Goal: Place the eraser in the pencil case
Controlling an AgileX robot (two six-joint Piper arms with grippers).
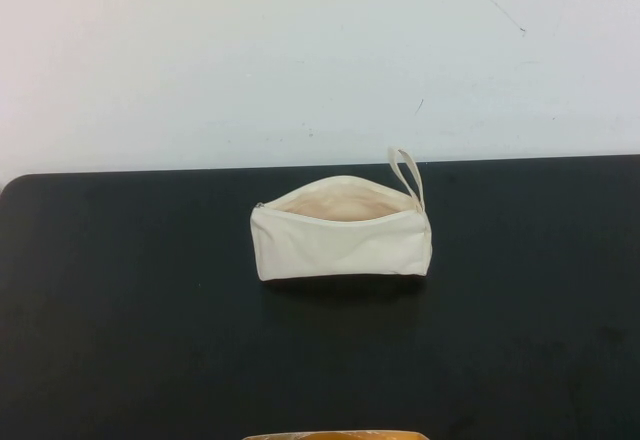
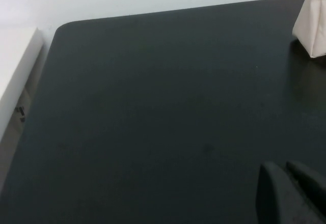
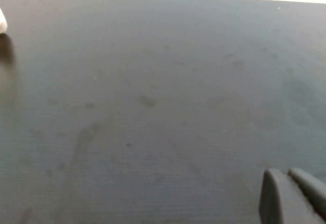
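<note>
The cream-white pencil case (image 1: 340, 240) stands on the black table (image 1: 120, 310) at its middle, unzipped, with pale beige lining showing and its loop strap (image 1: 408, 176) up at the right end. One end of it shows in the left wrist view (image 2: 313, 25), and a sliver in the right wrist view (image 3: 2, 21). The eraser is not in view. My left gripper (image 2: 285, 170) hangs over bare table left of the case, fingers together, empty. My right gripper (image 3: 286, 175) hangs over bare table right of the case, fingers together, empty. Neither gripper shows in the high view.
A white wall (image 1: 320, 50) rises behind the table. A white ledge (image 2: 15, 66) stands beyond the table's left edge. A tan object (image 1: 335, 435) peeks in at the near edge of the high view.
</note>
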